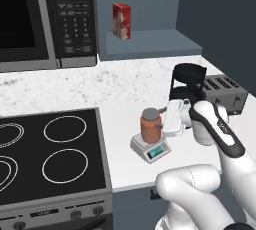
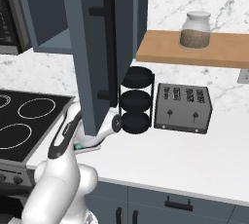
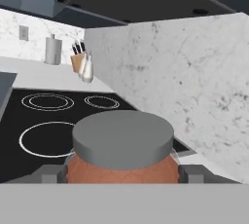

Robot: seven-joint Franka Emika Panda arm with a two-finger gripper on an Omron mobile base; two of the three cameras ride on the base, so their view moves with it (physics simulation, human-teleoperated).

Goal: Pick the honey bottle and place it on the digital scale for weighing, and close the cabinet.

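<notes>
Nearest the base, the gripper (image 1: 161, 119) sits level with the honey bottle (image 1: 151, 126), fingers (image 3: 193, 173) spread wide to either side of it; whether they touch the jar cannot be told. The bottle stands upright on the digital scale (image 1: 151, 147) on the counter just right of the stove (image 1: 50, 154), so the placing step looks done or nearly so. Next: back the hand clear without tipping the bottle, then swing the open cabinet (image 2: 99, 47) door shut.
</notes>
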